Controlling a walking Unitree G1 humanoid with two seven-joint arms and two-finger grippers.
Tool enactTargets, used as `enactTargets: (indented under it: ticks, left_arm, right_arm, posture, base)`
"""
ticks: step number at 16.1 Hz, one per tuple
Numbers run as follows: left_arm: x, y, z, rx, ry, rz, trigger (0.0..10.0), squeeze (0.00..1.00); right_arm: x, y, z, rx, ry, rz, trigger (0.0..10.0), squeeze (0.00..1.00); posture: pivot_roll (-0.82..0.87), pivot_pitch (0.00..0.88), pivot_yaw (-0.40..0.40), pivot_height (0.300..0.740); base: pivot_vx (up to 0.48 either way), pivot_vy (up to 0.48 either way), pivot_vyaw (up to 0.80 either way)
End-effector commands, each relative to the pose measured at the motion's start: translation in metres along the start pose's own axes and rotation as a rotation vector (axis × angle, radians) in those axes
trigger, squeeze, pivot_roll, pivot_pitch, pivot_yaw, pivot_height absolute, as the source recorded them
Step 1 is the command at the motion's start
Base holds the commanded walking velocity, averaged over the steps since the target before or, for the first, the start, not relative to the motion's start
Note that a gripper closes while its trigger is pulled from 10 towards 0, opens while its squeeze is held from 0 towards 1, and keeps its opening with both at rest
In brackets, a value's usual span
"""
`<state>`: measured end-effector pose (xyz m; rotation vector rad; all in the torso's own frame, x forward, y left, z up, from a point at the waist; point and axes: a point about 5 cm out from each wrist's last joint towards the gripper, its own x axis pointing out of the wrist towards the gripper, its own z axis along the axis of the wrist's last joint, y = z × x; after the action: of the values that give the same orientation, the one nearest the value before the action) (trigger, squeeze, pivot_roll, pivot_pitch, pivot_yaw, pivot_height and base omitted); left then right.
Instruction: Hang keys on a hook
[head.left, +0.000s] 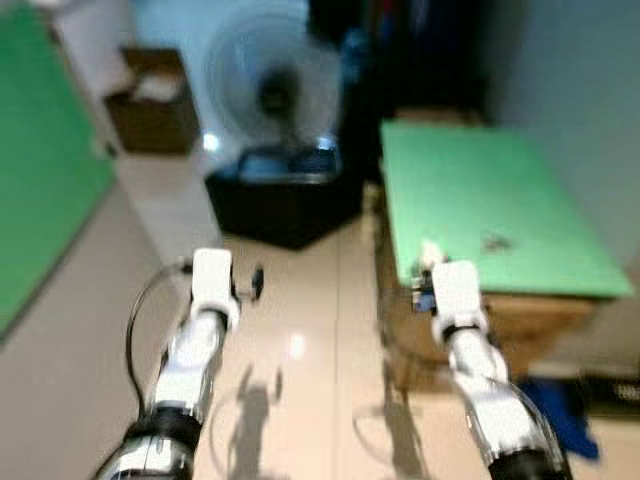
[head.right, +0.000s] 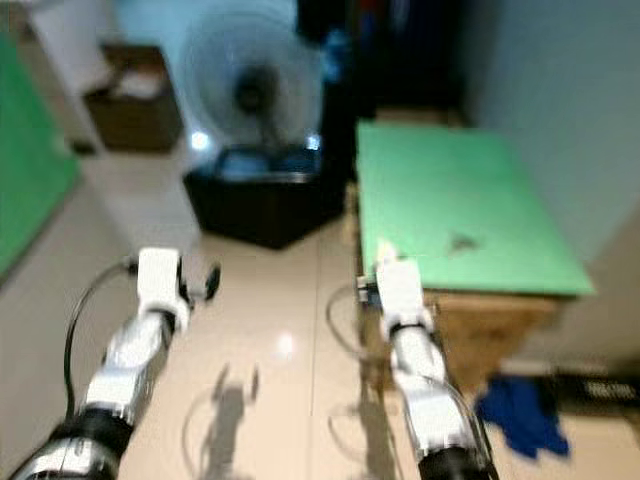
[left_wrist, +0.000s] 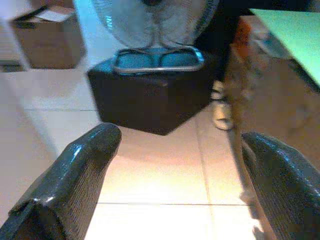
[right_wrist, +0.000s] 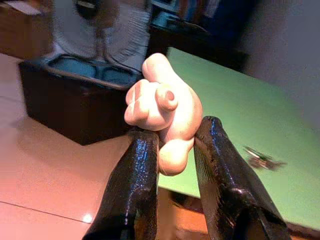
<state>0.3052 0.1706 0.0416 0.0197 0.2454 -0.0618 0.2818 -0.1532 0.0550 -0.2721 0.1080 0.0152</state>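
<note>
The right claw is clenched on a pale hand-shaped hook; the left claw hangs released. The keys lie on the green worktop, right of centre. Judging by this, putting up the hook comes next.

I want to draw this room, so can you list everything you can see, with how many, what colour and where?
Flat green tabletop: one, green, on a brown wooden base at the right.
Small dark bunch of keys: one, dark, lying on the tabletop.
Pale cream hand-shaped hook: one, cream, between the right gripper's fingers.
Round white fan: one, white, behind the black box.
Black box: one, black, on the floor.
Brown cardboard box: one, brown, far left.
Blue cloth: one, blue, floor by the table.
Left gripper: open, above the floor.
Right gripper: holding the hook.
</note>
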Motion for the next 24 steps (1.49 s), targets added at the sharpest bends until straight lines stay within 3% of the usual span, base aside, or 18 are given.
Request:
enactTargets:
  ticks: [1, 2, 3, 4, 5, 12, 24]
  left_arm:
    - [0.001, -0.004, 0.002, 0.013, -0.005, -0.008, 10.0, 0.00]
    - [0.000, -0.006, 0.000, 0.015, 0.001, -0.008, 10.0, 0.00]
    - [-0.003, -0.011, -0.003, 0.006, 0.003, -0.012, 10.0, 0.00]
    - [-0.004, -0.012, -0.003, 0.007, 0.003, -0.013, 10.0, 0.00]
    - [-0.005, -0.012, -0.004, 0.006, 0.002, -0.011, 10.0, 0.00]
    - [-0.007, -0.017, -0.003, -0.013, -0.011, -0.006, 10.0, 0.00]
    - [-0.004, -0.021, 0.004, 0.047, -0.010, 0.012, 10.0, 0.00]
  right_arm:
    - [0.002, -0.004, 0.000, 0.003, 0.007, -0.010, 0.0, 0.20]
    - [0.003, -0.003, 0.000, -0.002, 0.010, -0.002, 0.0, 0.26]
    - [0.004, 0.000, -0.002, -0.004, 0.016, 0.016, 0.0, 0.24]
    - [0.004, 0.000, -0.002, -0.005, 0.017, 0.024, 0.0, 0.16]
    - [0.005, 0.003, -0.001, -0.005, 0.016, 0.045, 0.0, 0.00]
    - [0.014, 0.007, 0.003, -0.035, 0.003, 0.086, 0.0, 0.00]
    - [0.021, 0.026, 0.005, -0.035, -0.005, 0.187, 0.0, 0.00]
  posture:
    - [-0.20, 0.000, 0.060, 0.723]
    - [-0.20, 0.000, 0.058, 0.723]
    - [-0.19, 0.000, 0.055, 0.723]
    - [-0.19, 0.000, 0.053, 0.723]
    - [-0.18, 0.000, 0.047, 0.723]
    - [-0.16, 0.000, 0.027, 0.723]
    - [-0.13, 0.000, 0.013, 0.723]
  base:
    - [0.000, 0.000, 0.80]
    - [0.000, 0.000, 0.80]
    - [0.000, 0.000, 0.80]
    - [0.000, 0.000, 0.80]
    - [0.000, 0.000, 0.80]
    - [0.000, 0.000, 0.80]
    - [0.000, 0.000, 0.79]
